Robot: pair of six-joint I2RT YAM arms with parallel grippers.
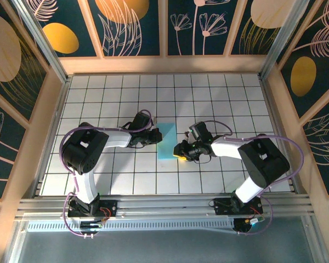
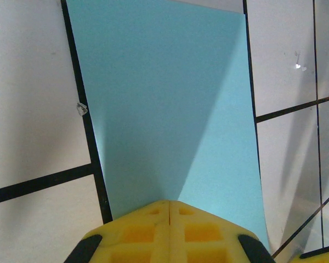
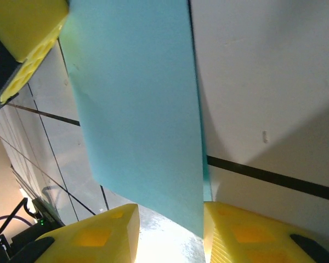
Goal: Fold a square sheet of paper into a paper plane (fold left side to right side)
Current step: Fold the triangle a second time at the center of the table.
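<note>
Paper (image 1: pixel 166 141) — left hand (image 2: pixel 169 208) rests on top, right hand (image 3: pixel 169 216) straddles.

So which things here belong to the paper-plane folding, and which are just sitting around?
Job in hand:
- light-cyan sheet of paper
- left gripper, shut, resting on top of the sheet
- right gripper, open, with the sheet's edge between its fingers

Just surroundings:
- white gridded table
- patterned wall panels

Robot lab cell, white grid table (image 1: pixel 98 181), painted panels (image 1: pixel 134 24) in wooden frame (image 1: pixel 164 64), aluminium rail (image 1: pixel 164 207) holding left arm (image 1: pixel 85 150) and right arm (image 1: pixel 263 159).
</note>
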